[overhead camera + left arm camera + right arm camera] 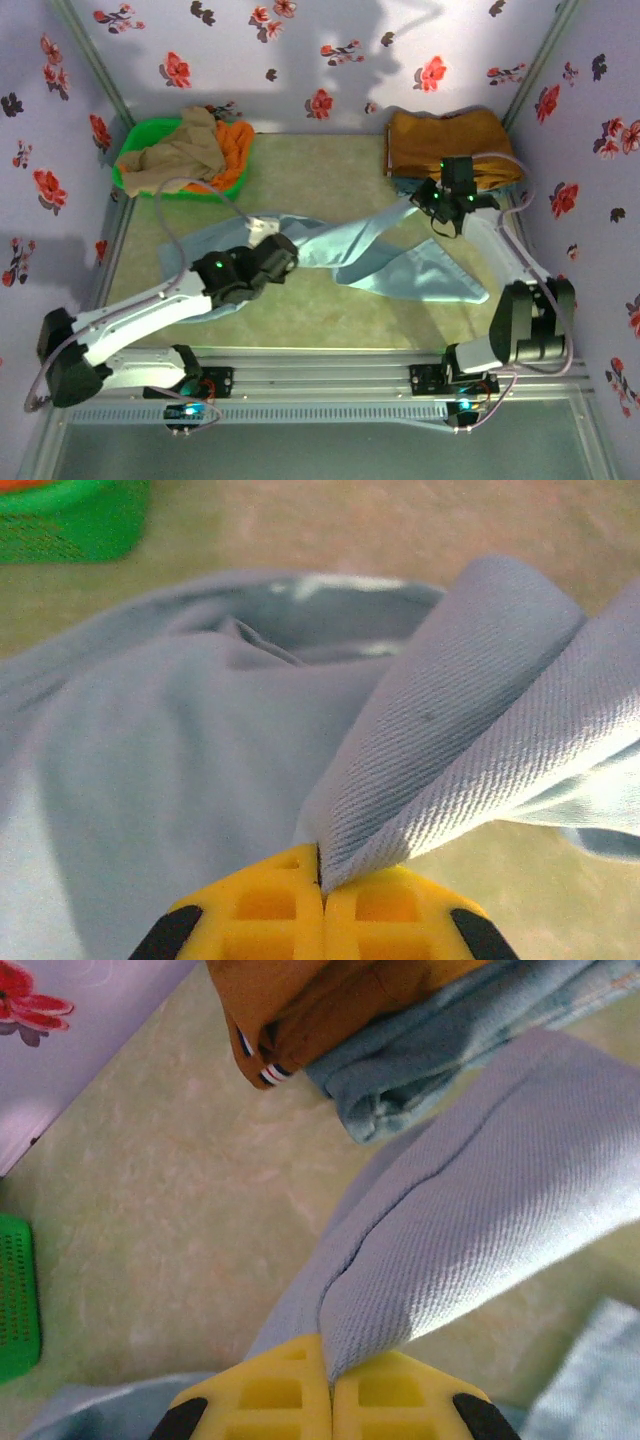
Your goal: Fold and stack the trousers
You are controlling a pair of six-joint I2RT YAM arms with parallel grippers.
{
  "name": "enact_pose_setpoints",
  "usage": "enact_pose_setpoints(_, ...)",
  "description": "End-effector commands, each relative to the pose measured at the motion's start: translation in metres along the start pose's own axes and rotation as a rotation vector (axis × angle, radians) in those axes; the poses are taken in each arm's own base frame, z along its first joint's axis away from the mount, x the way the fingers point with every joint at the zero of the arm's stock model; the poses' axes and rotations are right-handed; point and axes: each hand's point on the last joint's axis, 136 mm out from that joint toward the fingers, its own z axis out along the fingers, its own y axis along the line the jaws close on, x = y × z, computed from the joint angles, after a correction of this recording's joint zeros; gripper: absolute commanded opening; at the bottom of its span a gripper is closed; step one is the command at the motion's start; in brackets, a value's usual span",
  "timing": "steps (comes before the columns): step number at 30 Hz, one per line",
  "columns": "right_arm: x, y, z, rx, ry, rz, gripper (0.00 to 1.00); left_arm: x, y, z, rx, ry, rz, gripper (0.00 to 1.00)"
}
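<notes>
top external: trousers (430, 270), table (330, 170), floral walls (300, 50)

White links (140, 310), black joints (240, 275) (green lights (219, 265)), cables (172, 222) probably grey; end effectors (322, 875) (331, 1360) yellow.

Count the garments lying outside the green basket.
3: the pale blue trousers spread across mid-table; a mustard-brown garment folded at the far right corner; a denim-blue garment under it. More may hide in that stack.

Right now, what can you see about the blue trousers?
The trousers are pale blue, soft twill-like cloth, lying crumpled and unfolded across the greenish table. The left gripper is shut on one fold, and the right gripper on another, near the folded mustard garment.
</notes>
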Motion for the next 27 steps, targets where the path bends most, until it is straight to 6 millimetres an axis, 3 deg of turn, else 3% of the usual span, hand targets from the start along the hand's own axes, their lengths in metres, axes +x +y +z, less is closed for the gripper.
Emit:
enact_pose_setpoints(1, -0.054, 0.021, 0.005, 0.006, -0.110, -0.016, 0.00, -0.024, 0.019, 0.002, 0.004, -0.022, 0.023, 0.00)
enact_pose_setpoints(4, -0.089, 0.057, -0.003, -0.054, -0.145, -0.029, 0.00, -0.062, 0.027, -0.007, -0.003, -0.087, 0.021, 0.00)
enact_pose_setpoints(7, -0.115, 0.084, -0.040, -0.136, -0.239, -0.068, 0.00, -0.093, 0.031, -0.031, 0.017, -0.170, 0.013, 0.00)
enact_pose_setpoints(9, -0.115, 0.082, -0.067, -0.150, -0.303, -0.101, 0.00, -0.099, 0.033, -0.047, 0.059, -0.214, -0.002, 0.00)
enact_pose_setpoints(10, -0.108, 0.071, -0.078, -0.145, -0.327, -0.109, 0.00, -0.095, 0.031, -0.053, 0.097, -0.226, -0.004, 0.00)
enact_pose_setpoints(12, -0.083, 0.032, -0.089, -0.102, -0.372, -0.087, 0.00, -0.076, 0.026, -0.057, 0.160, -0.231, 0.000, 0.00)
enact_pose_setpoints(13, -0.065, 0.002, -0.091, -0.050, -0.398, -0.053, 0.03, -0.062, 0.022, -0.056, 0.187, -0.221, -0.001, 0.00)
enact_pose_setpoints(14, -0.045, -0.031, -0.090, 0.011, -0.419, -0.014, 0.22, -0.042, 0.015, -0.052, 0.221, -0.200, 0.005, 0.00)
enact_pose_setpoints(15, -0.024, -0.063, -0.086, 0.079, -0.422, 0.038, 0.60, -0.024, 0.006, -0.048, 0.252, -0.180, 0.020, 0.00)
enact_pose_setpoints(16, 0.000, -0.095, -0.082, 0.141, -0.413, 0.086, 0.83, -0.001, -0.003, -0.041, 0.272, -0.154, 0.034, 0.00)
enact_pose_setpoints(18, 0.038, -0.147, -0.080, 0.270, -0.399, 0.159, 0.98, 0.039, -0.023, -0.027, 0.321, -0.101, 0.062, 0.00)
enact_pose_setpoints(20, 0.063, -0.181, -0.085, 0.362, -0.387, 0.219, 0.99, 0.074, -0.041, -0.019, 0.331, -0.056, 0.117, 0.00)
enact_pose_setpoints(24, 0.069, -0.184, -0.097, 0.375, -0.366, 0.233, 0.98, 0.109, -0.065, -0.021, 0.313, -0.039, 0.263, 0.00)
enact_pose_setpoints(27, 0.062, -0.163, -0.102, 0.320, -0.327, 0.211, 0.96, 0.124, -0.073, -0.024, 0.310, -0.016, 0.310, 0.00)
